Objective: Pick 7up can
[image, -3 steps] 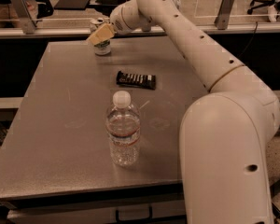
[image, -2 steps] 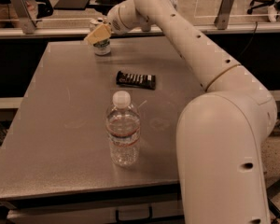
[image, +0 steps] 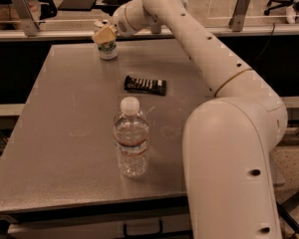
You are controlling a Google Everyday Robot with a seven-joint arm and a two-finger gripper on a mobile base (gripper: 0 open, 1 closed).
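Tool (image: 103, 34) overlaps top of 7up can (image: 108, 50) at far edge of table (image: 65, 133).

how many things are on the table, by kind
cans: 1, the 7up can
bottles: 1, the water bottle
snack bars: 1, the dark snack bar
total: 3
The gripper is at the 7up can's top, near the table's far edge.
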